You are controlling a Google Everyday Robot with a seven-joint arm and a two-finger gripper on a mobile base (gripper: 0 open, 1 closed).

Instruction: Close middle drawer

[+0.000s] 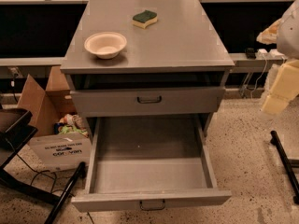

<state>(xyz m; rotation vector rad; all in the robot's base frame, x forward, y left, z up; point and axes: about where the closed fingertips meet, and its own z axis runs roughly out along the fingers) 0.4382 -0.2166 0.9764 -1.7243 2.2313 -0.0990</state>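
The middle drawer [149, 171] is grey metal and stands pulled far out toward me. Its long plain tray is empty, and its low front panel [93, 200] carries a small dark bail handle [153, 204]. Above it, a drawer with a taller front panel [117, 101] and a dark handle sits slightly out of the grey cabinet [187, 45]. My gripper [275, 99] is the pale blocky shape at the right edge, beside the cabinet at about the upper drawer's height. It is well apart from both drawers.
A cream bowl [105, 44] and a green-and-yellow sponge [145, 18] sit on the cabinet top. An open cardboard box [56, 139] stands on the floor to the left. Black stand legs are at the lower left [65, 192] and right [285, 164]. Cables run along the floor.
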